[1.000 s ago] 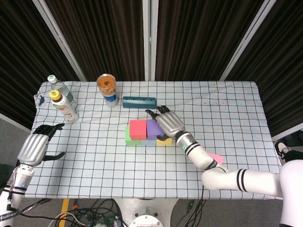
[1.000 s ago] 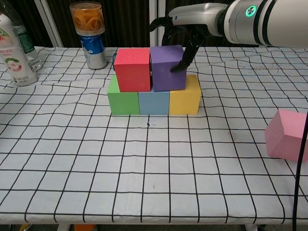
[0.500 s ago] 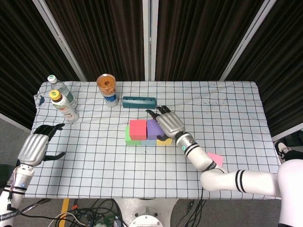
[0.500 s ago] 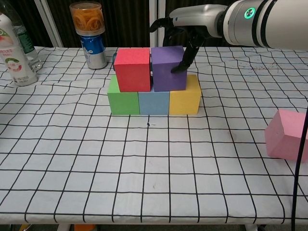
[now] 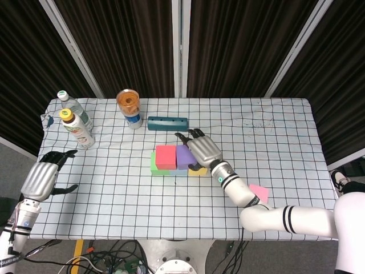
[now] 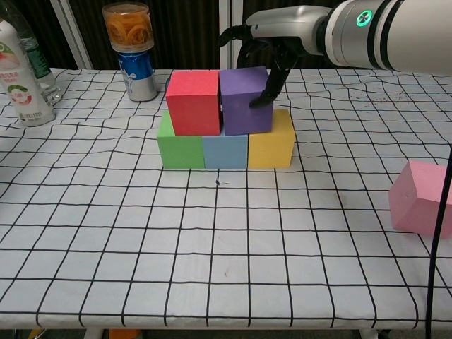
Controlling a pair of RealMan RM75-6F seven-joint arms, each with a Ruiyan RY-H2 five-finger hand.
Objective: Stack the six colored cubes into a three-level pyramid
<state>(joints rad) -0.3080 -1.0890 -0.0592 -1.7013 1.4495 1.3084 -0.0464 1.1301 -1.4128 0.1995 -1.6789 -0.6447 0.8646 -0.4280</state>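
The purple cube (image 6: pixel 245 100) sits on the second level beside the red cube (image 6: pixel 193 102), over the green, blue and yellow base, at the middle of the surface (image 6: pixel 212 268). The right robot hand (image 6: pixel 270 53) touches it, seemingly seating it. Next, I judge, comes fetching the pink cube (image 6: pixel 421 198) lying well apart for the top. The left robot hand (image 5: pixel 44 176) hangs empty, fingers loosely apart, at the checked cloth's edge; dark curtains stand behind.

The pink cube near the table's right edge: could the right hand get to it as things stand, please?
Probably yes. The pink cube sits alone on open cloth with nothing stacked on or beside it, but the right hand is on the purple cube and must move off first.
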